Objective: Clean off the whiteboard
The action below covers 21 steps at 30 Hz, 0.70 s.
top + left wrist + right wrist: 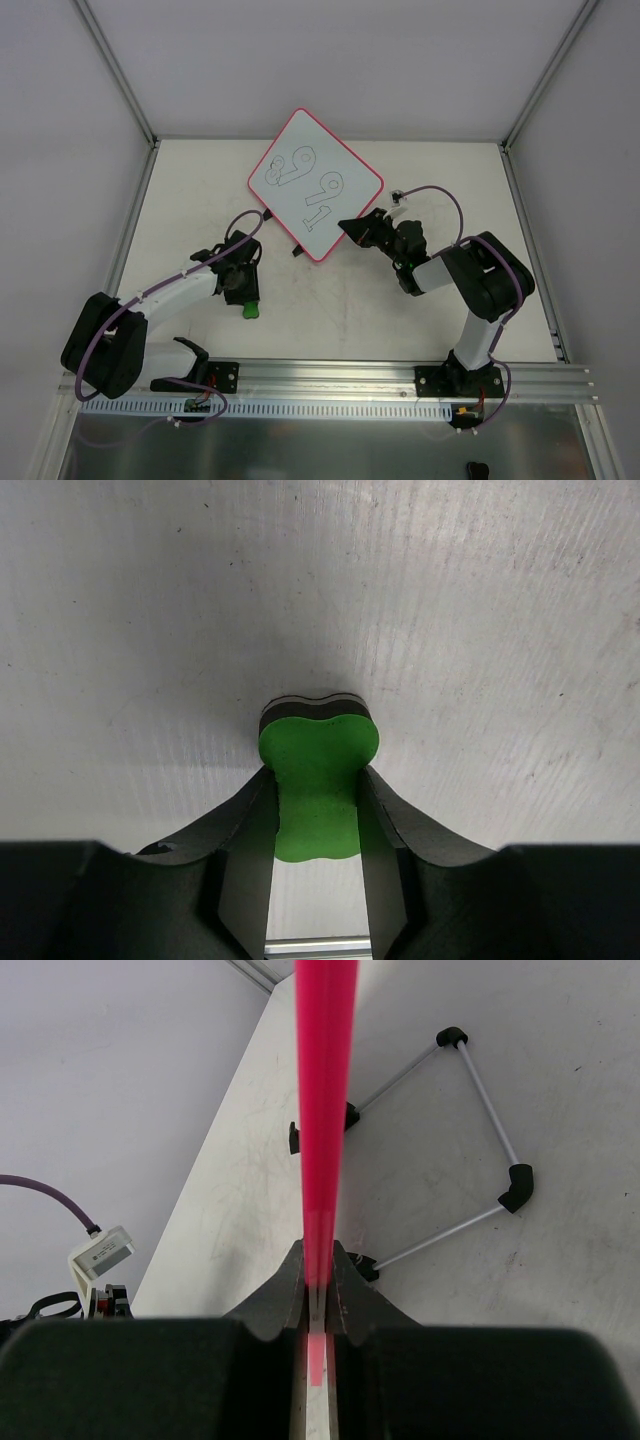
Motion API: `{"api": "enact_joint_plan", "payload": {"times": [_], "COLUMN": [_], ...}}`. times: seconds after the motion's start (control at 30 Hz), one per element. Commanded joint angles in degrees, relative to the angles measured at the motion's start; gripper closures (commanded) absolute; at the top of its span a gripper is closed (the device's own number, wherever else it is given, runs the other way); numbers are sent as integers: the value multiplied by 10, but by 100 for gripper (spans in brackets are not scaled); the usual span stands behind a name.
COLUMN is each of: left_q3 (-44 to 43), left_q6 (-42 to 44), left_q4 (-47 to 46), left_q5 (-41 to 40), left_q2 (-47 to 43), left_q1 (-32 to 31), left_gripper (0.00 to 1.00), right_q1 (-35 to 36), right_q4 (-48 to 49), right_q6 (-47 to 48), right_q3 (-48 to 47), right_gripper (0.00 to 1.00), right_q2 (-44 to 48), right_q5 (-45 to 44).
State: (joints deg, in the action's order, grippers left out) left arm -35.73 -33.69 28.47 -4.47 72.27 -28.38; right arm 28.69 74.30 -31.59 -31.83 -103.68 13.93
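From overhead: the whiteboard (315, 185) sits cornerwise like a diamond on the table (400, 320), with black outlined digits unwiped on its face. The right gripper (350, 228) has the board's near-right edge. The left gripper (246, 298) is well short of the board's near-left edge, carrying the green eraser (249, 311). Left wrist view: both fingers are pinched in on the eraser's waist, its dark layer at the far end toward bare table, no board in sight. Right wrist view: the jaws are nearly closed, clamped on the board's pink rim, which shows edge-on. A thin rod frame with black corner joints (470, 1160) lies right of the rim; whether it joins the board, cannot tell. Judgement: wiping not begun. To do it well, hold the right clamp firm so the board can't skate. Bring the eraser over the digits, set the dark layer flat, and stroke toward the held edge rather than away.
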Motion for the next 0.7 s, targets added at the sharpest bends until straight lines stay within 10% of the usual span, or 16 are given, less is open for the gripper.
{"api": "enact_joint_plan", "payload": {"times": [0.0, 0.53, 0.67], "left_q3": [-3, -227, -260], "left_q6": [0, 94, 98], "left_q4": [3, -45, -80], "left_q5": [8, 101, 154], "left_q2": [2, -18, 27], "left_q1": [6, 70, 137], "left_gripper": [74, 79, 100], "right_q1": [-3, -3, -4], "right_q4": [135, 135, 135], "right_q6": [16, 14, 14], "right_q3": [-6, -11, -11], "right_gripper": [100, 100, 100], "right_q2": [1, -2, -2], "right_q5": [2, 9, 10]}}
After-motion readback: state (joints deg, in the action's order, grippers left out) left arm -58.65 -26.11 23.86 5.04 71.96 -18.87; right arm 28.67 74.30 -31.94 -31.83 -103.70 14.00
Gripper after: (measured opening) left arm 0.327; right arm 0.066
